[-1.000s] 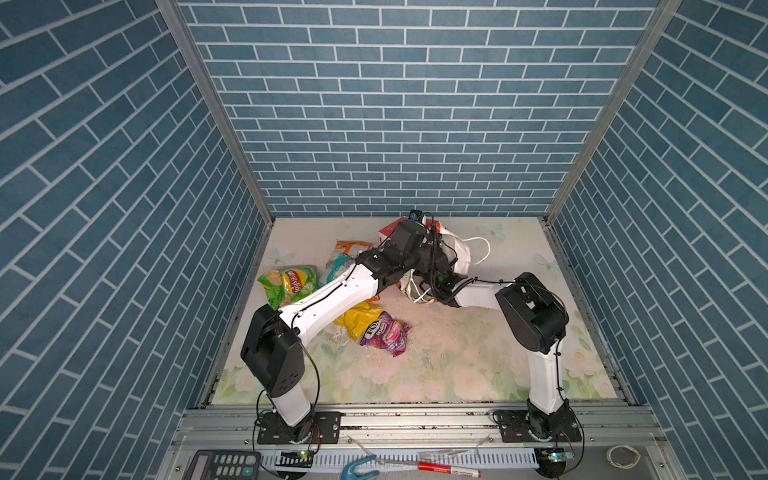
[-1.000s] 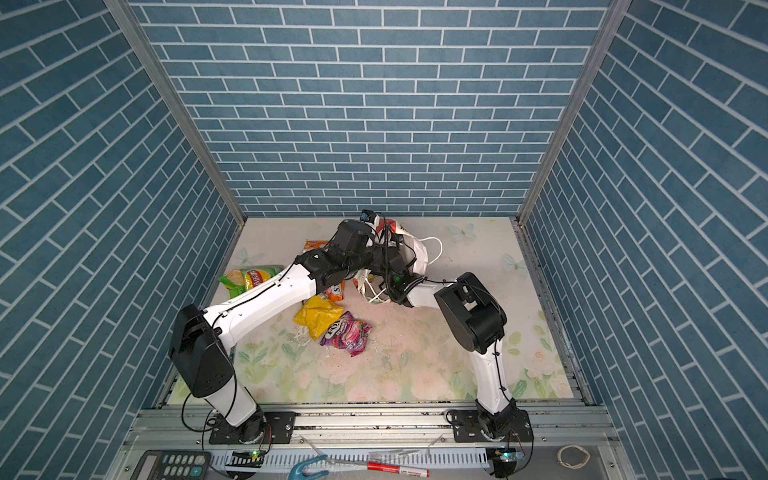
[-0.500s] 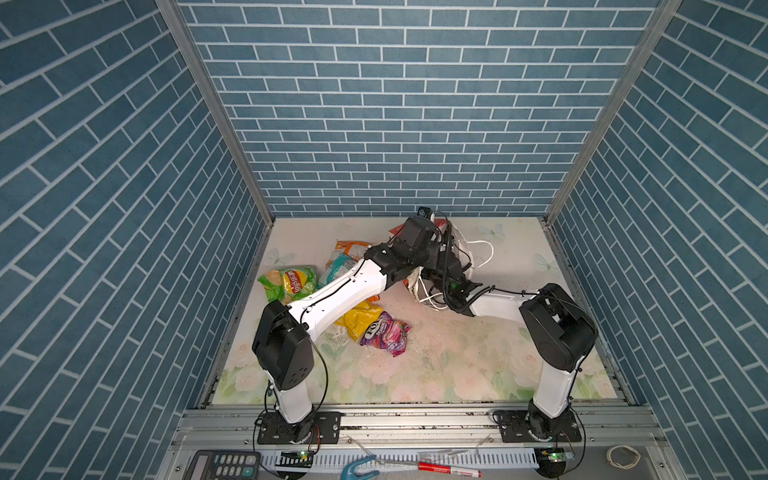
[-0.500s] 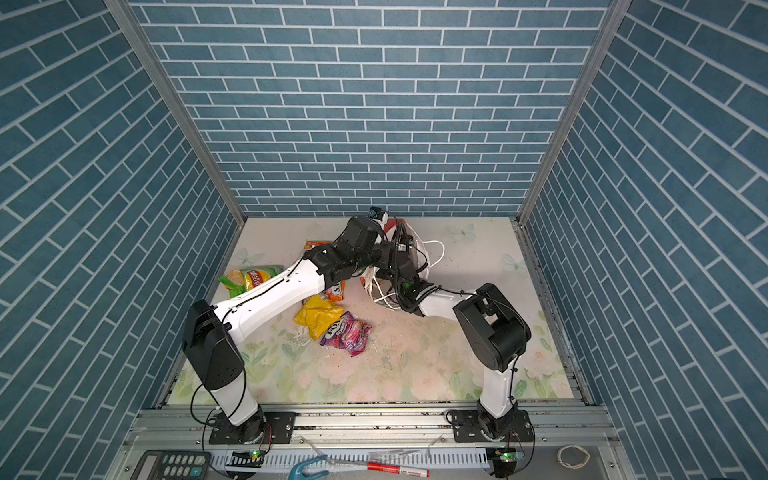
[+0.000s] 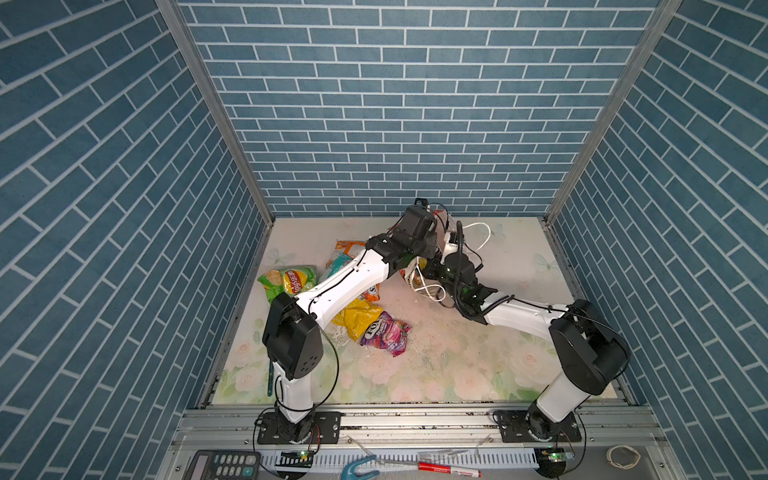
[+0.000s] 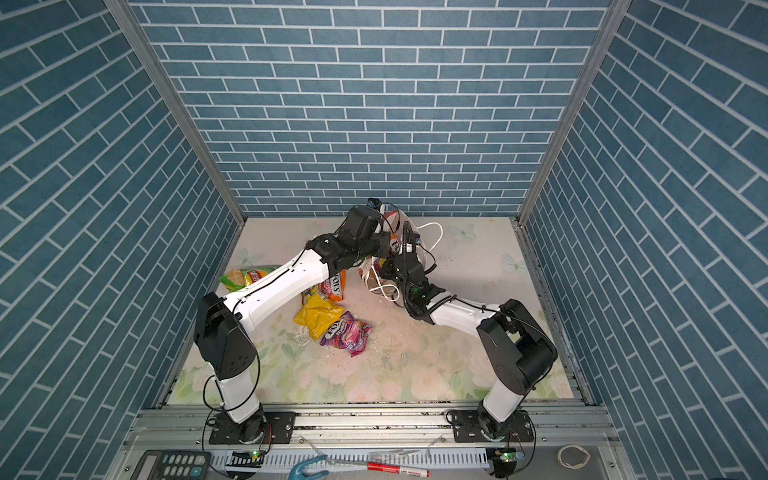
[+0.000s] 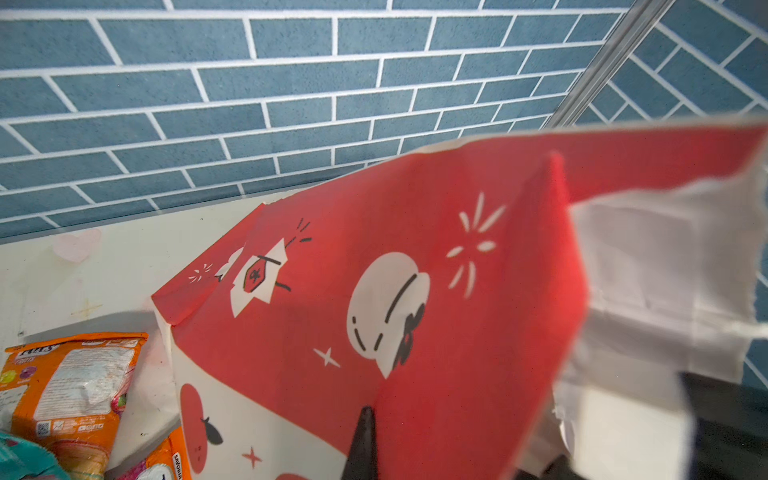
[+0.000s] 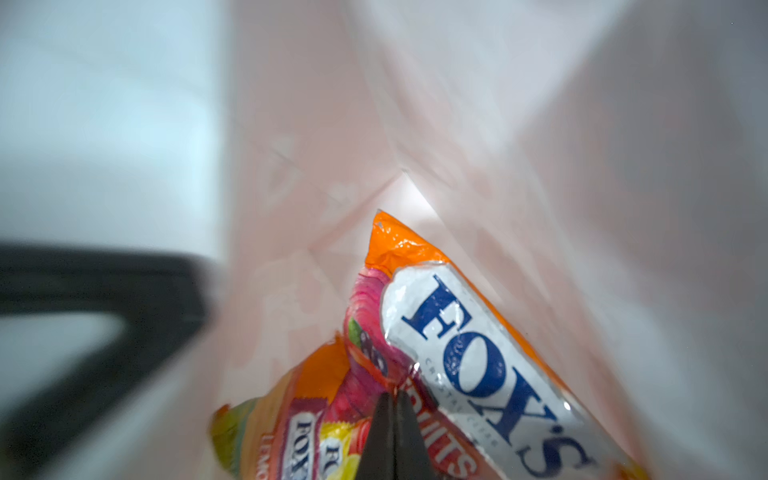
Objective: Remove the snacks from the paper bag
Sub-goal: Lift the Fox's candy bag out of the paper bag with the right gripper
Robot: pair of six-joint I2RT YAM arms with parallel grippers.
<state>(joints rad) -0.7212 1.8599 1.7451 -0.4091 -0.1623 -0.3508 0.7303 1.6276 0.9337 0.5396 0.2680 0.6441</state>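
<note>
The paper bag, red with white cartoon prints, is lifted off the table near the back wall. My left gripper is shut on its red side panel, with one dark finger showing. My right gripper reaches inside the bag and is shut on the orange FOX'S packet, beside a yellow-green FOX'S packet. In both top views the arms hide most of the bag; its white string handles show. On the table lie the green Lay's bag, a yellow packet and a purple FOX'S packet.
More packets lie under the left forearm: orange-white, teal-white, orange FOX'S. Blue brick walls close in three sides. A calculator, a red marker and a blue tool sit beyond the front rail.
The right arm's elbow has swung right and toward the front, stretching its forearm out. The left gripper has shifted slightly toward the back wall with the bag.
</note>
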